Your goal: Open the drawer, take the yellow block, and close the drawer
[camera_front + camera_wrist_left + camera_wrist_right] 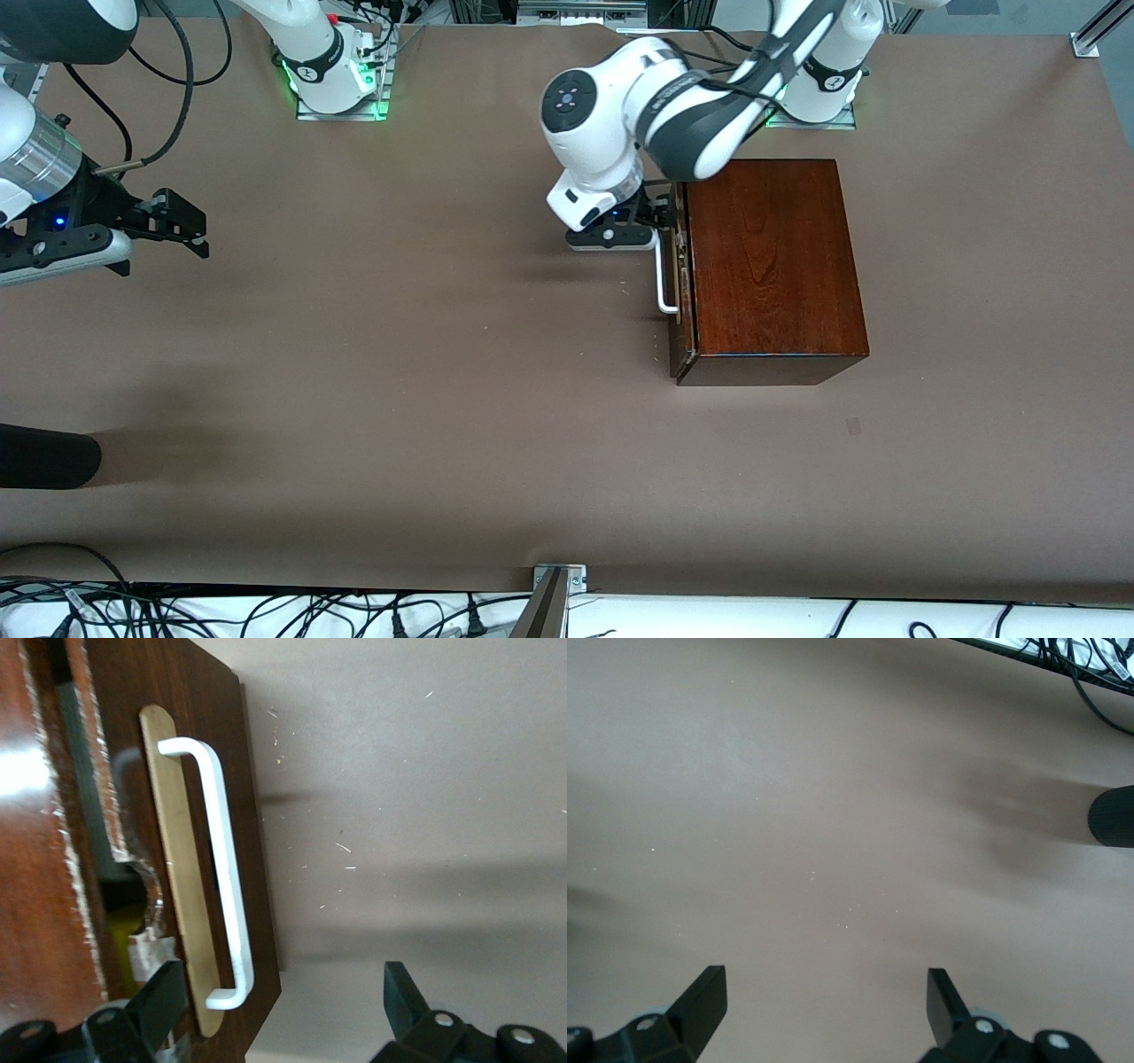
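The dark mahogany box (771, 261) stands toward the left arm's end of the table. Its drawer (684, 341) faces the right arm's end and carries a white bar handle (662, 282). My left gripper (664, 214) is open at the end of the handle farther from the front camera. In the left wrist view the gripper (282, 997) has that end of the handle (226, 868) and the drawer front (252, 815) between its fingers, not touching. A narrow gap at the drawer's top edge shows a bit of yellow (122, 943), probably the yellow block. My right gripper (190, 232) (824, 992) is open and empty, waiting over bare table.
A black rounded object (44, 456) lies at the right arm's end, nearer the front camera, and also shows in the right wrist view (1112, 815). Cables (266, 611) and a metal bracket (556, 585) run along the table's near edge. Brown table surface (399, 372) spreads in front of the drawer.
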Robot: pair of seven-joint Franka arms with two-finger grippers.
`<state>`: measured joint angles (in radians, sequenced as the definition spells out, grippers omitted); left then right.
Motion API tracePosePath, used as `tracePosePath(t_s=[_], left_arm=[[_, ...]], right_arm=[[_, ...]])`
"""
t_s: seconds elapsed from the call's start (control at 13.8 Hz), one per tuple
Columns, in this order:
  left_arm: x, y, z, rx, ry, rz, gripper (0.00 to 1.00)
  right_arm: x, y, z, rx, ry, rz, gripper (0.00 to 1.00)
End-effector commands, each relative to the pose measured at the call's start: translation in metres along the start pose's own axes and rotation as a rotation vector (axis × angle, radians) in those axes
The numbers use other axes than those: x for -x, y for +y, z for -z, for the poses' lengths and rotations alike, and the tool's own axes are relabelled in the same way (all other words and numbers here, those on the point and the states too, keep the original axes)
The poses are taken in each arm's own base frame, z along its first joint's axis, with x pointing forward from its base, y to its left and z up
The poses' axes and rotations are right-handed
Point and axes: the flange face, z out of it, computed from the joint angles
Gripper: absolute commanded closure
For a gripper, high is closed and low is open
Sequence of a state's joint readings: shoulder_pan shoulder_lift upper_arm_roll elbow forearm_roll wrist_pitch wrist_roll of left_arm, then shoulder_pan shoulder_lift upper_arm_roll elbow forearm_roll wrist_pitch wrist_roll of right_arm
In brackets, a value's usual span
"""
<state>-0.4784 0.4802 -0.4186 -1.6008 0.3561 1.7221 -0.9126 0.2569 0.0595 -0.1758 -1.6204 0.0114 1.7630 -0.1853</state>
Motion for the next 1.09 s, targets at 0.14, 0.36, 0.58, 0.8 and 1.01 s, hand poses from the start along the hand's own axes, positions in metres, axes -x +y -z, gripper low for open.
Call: tracePosePath(t_s=[0.14, 0.36, 0.58, 0.8, 1.01], left_arm=[[-0.013, -0.006, -0.023, -0.062, 0.007, 0.021, 0.0], [-0.02, -0.002, -0.037, -0.08, 0.041, 0.022, 0.0], [-0.016, 0.009, -0.05, -0.074, 0.039, 0.059, 0.0], [-0.017, 0.014, -0.055, -0.06, 0.041, 0.065, 0.0], [-0.015, 0.028, -0.068, -0.038, 0.042, 0.095, 0.0]], right_arm=[[-0.002, 0.001, 0.003, -0.013, 0.01, -0.007, 0.0], [-0.002, 0.001, 0.003, -0.015, 0.01, -0.009, 0.0], [-0.002, 0.004, -0.001, -0.014, 0.004, -0.012, 0.0], [-0.003, 0.004, -0.002, -0.014, 0.004, -0.012, 0.0], [-0.003, 0.004, -0.001, -0.014, 0.006, -0.013, 0.0]])
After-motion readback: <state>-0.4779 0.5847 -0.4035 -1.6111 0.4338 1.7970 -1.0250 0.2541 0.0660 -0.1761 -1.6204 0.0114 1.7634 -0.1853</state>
